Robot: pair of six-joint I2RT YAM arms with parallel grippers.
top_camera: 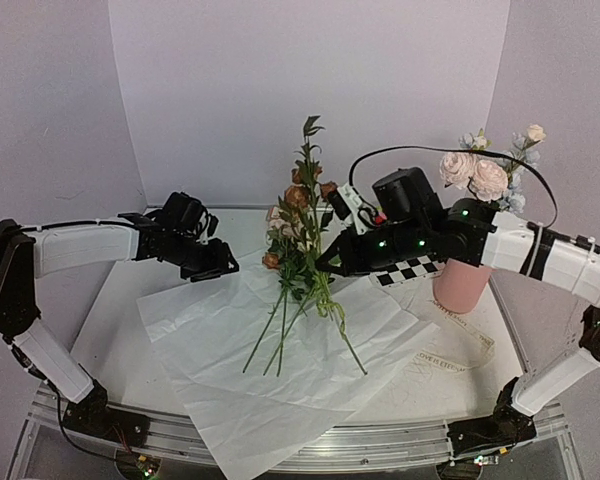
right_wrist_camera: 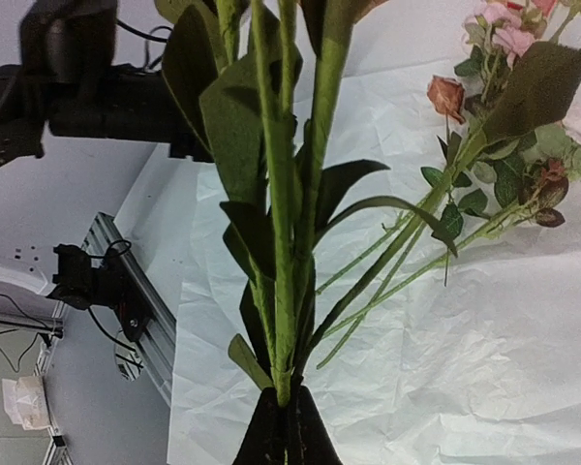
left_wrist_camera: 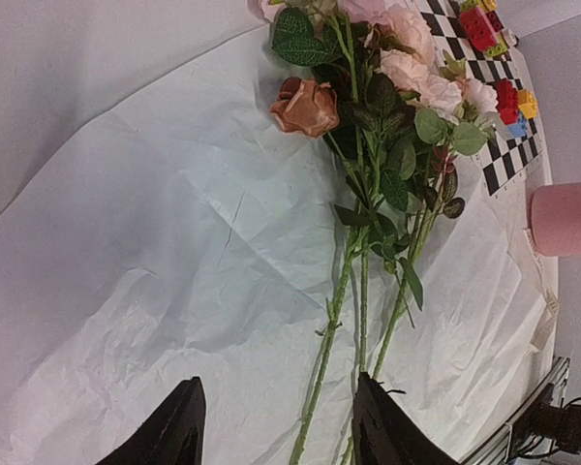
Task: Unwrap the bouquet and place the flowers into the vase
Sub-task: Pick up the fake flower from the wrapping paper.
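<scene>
Gripping hard, the right tool (right_wrist_camera: 286,426) had its jaws pinched tight on a leafy stem (right_wrist_camera: 281,242) and held it upright above the white paper sheet (top_camera: 280,400), leaves fanning off it, its top poking high against the back wall. Over on the other side, the left tool (left_wrist_camera: 276,431) hung just above the sheet with its jaws partway apart and nothing between them. Between the two arms, the rest of the flowers (left_wrist_camera: 368,145) lay loose on the unfolded, creased paper, blooms toward the far side, cut ends toward the near edge of the worktop (top_camera: 115,300). And the vase (top_camera: 463,285)? It stood upright at the right, just beside a checkered mat (top_camera: 410,270), with pink and cream blooms (top_camera: 475,172) already rising out of its mouth. Toy blocks (left_wrist_camera: 484,29) sat on that mat.
</scene>
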